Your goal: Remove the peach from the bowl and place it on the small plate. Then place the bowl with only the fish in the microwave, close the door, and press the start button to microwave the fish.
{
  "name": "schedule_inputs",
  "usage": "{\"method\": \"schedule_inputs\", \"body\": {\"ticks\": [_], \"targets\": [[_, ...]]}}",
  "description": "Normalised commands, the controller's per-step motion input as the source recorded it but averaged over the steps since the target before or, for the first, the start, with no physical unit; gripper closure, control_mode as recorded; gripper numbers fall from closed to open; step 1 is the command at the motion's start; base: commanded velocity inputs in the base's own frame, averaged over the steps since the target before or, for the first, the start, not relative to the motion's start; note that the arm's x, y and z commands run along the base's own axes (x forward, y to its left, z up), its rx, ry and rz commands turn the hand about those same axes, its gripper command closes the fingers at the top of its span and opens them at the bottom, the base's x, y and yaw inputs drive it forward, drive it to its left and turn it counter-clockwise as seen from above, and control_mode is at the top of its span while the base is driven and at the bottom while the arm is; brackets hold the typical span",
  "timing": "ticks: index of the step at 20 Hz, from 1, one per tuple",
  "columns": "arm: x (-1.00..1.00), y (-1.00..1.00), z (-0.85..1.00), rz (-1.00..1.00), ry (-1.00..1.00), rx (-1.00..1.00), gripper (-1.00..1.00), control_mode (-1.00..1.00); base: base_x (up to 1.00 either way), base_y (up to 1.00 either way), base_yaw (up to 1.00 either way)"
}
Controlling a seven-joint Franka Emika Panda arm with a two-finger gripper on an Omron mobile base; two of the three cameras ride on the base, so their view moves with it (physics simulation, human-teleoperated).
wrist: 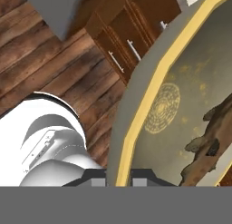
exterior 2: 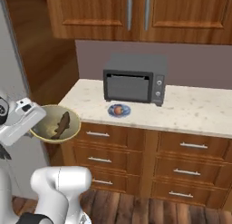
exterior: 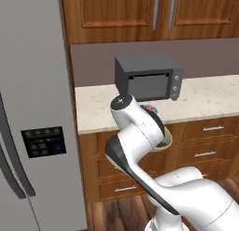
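My gripper [exterior 2: 38,122] is shut on the rim of the bowl [exterior 2: 46,129], holding it in the air in front of the counter's left end. The jaws straddle the yellowish rim, one fingertip [wrist: 94,180] outside and one inside the bowl [wrist: 149,97]. The dark brown fish [exterior 2: 62,124] lies in the bowl, alone; up close the fish [wrist: 212,142] rests on the brownish-grey inside. The peach [exterior 2: 118,109] sits on the small plate [exterior 2: 125,113] on the counter. From the left, my arm hides most of the bowl [exterior: 165,142]. The microwave and its door are out of view.
A dark grey countertop oven [exterior 2: 133,80] stands at the back of the pale counter [exterior 2: 195,109], just behind the plate. Wooden drawers [exterior 2: 181,150] run below and cabinets above. A grey fridge [exterior: 28,108] stands left of the counter.
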Motion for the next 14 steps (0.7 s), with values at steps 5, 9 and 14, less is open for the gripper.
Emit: {"method": "schedule_inputs", "body": {"ticks": [5, 9, 14], "targets": [[0.0, 0.0, 0.0, 0.0, 0.0, 0.0, 1.0, 1.0, -1.0, 1.0, 0.0], [0.0, 0.0, 0.0, 0.0, 0.0, 0.0, 1.0, 1.0, -0.76, 1.0, 0.0], [0.0, 0.0, 0.0, 0.0, 0.0, 0.0, 1.0, 1.0, -0.16, 1.0, 0.0]]}}
